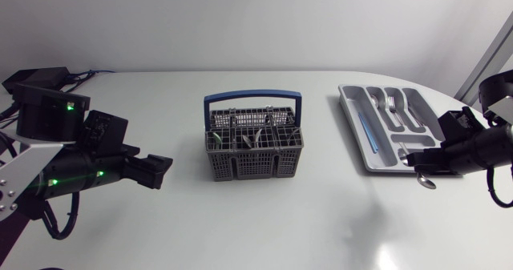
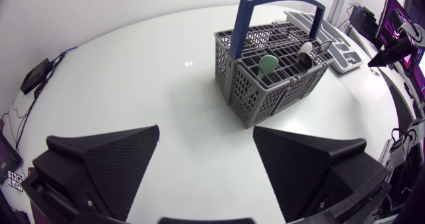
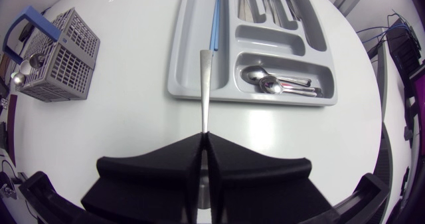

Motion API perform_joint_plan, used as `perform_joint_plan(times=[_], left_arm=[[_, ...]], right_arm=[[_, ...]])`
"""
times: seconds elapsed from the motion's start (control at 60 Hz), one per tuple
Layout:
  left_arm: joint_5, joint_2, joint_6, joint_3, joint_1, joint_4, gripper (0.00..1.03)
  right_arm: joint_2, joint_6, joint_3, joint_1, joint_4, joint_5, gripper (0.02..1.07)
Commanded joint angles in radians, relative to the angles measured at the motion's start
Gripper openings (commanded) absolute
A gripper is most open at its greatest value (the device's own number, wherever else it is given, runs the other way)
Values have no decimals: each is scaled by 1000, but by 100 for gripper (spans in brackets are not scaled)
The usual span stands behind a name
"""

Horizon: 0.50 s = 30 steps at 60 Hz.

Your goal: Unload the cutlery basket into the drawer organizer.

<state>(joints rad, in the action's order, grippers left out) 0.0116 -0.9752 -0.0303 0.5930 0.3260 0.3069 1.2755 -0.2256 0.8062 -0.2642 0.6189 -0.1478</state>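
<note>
Right claw [image 3: 204, 137], spoon [image 3: 205, 84] handle toward organizer [image 3: 180, 64]

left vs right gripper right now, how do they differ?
Left gripper is open and empty; right gripper is shut on a silver utensil. Left faces the cutlery basket; right is at the drawer organizer, near its edge. Both are matte black.

White tabletop [image 1: 264, 222], plain and matte, rounded along the far edge. Soft sheen low on the tabletop's near right part. Small pale square marker [image 2: 189, 64] lying flat on the tabletop, well in from every edge, alone on bare surface. Black box [image 1: 36, 78] with loose cables [image 1: 84, 76] at the tabletop's far left corner; on it or just past the edge, cannot tell.
</note>
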Motion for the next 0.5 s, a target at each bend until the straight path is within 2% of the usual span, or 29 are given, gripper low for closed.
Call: perform_joint_plan(times=[0.0, 0.1, 0.233, 0.333, 0.483], left_arm=[[-4, 9, -2, -28, 7, -9, 99], [-4, 9, -3, -32, 8, -9, 99], [-4, 9, 0, -33, 10, -14, 99], [-4, 9, 0, -35, 12, -15, 99], [-4, 12, 0, -38, 15, -15, 99]], right_arm=[[47, 60, 33, -6, -1, 40, 8], [81, 121, 39, -7, 8, 76, 8], [94, 304, 34, -6, 18, 251, 8], [191, 473, 99, -6, 120, 323, 8], [329, 586, 177, -41, 156, 326, 8]])
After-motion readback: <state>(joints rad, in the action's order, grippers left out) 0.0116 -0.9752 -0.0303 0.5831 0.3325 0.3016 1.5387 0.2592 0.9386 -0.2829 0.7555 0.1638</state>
